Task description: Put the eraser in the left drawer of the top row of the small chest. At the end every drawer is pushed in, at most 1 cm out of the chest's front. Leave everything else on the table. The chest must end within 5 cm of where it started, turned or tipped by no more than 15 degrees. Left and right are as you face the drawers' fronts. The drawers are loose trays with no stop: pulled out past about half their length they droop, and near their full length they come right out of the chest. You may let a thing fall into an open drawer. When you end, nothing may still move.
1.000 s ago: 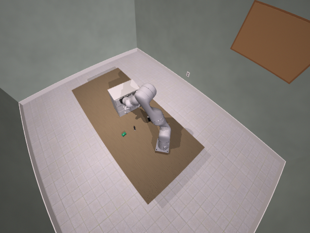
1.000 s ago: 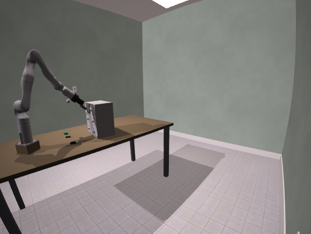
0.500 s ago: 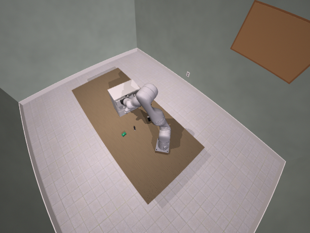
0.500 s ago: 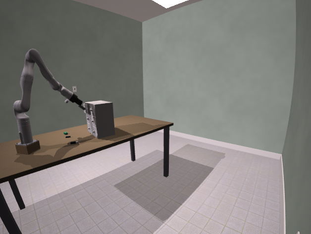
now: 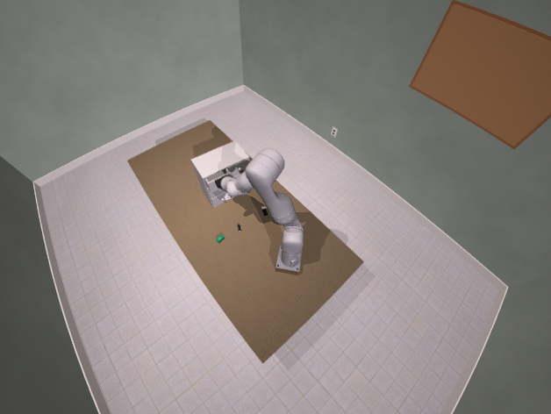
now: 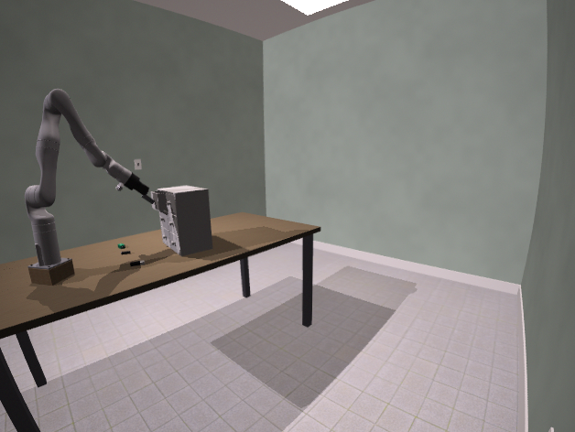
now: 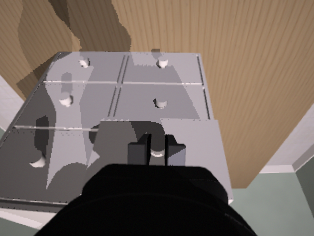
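Note:
The small white chest (image 5: pixel 219 169) stands on the brown table, its drawer fronts facing the arm; it also shows in the exterior view (image 6: pixel 186 221). In the wrist view my gripper (image 7: pixel 158 145) is shut on the pale knob (image 7: pixel 158 154) of a top-row drawer (image 7: pixel 192 142), which stands slightly out of the chest's front. The other drawers (image 7: pixel 100 85) look flush. A small black thing with a white end, which looks like the eraser, lies on the table apart from the chest; it also shows in the exterior view (image 6: pixel 121 244).
A small dark pen-like thing (image 5: pixel 239 227) lies near a green block, and the eraser lies close to the arm. The arm's base (image 5: pixel 288 258) stands mid-table. The table edge runs well behind the chest.

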Robot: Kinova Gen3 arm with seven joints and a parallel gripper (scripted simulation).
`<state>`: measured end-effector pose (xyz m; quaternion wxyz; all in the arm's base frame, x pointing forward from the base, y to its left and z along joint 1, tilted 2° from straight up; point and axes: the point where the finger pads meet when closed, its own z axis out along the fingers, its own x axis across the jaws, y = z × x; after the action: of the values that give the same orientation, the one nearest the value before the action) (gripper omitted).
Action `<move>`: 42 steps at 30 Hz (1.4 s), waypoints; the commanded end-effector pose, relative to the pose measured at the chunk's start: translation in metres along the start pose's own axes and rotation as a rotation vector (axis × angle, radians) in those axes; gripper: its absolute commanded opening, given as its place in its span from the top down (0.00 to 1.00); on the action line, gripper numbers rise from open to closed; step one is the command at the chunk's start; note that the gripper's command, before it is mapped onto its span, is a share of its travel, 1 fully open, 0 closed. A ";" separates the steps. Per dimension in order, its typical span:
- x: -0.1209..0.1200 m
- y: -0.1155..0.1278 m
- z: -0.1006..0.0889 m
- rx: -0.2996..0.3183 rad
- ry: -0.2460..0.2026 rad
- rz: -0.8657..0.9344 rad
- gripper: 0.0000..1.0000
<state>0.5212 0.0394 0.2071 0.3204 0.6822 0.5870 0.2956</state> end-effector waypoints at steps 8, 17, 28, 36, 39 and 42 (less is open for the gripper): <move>0.002 -0.008 -0.011 -0.001 0.005 -0.001 0.63; 0.002 -0.013 -0.016 -0.001 0.005 -0.001 0.63; 0.002 -0.016 -0.021 -0.001 0.005 -0.001 0.63; 0.002 -0.017 -0.022 -0.001 0.005 -0.001 0.63; 0.002 -0.017 -0.022 -0.001 0.005 -0.001 0.63; 0.002 -0.017 -0.022 -0.001 0.005 -0.001 0.63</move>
<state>0.4936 0.0449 0.2064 0.3190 0.6814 0.5884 0.2962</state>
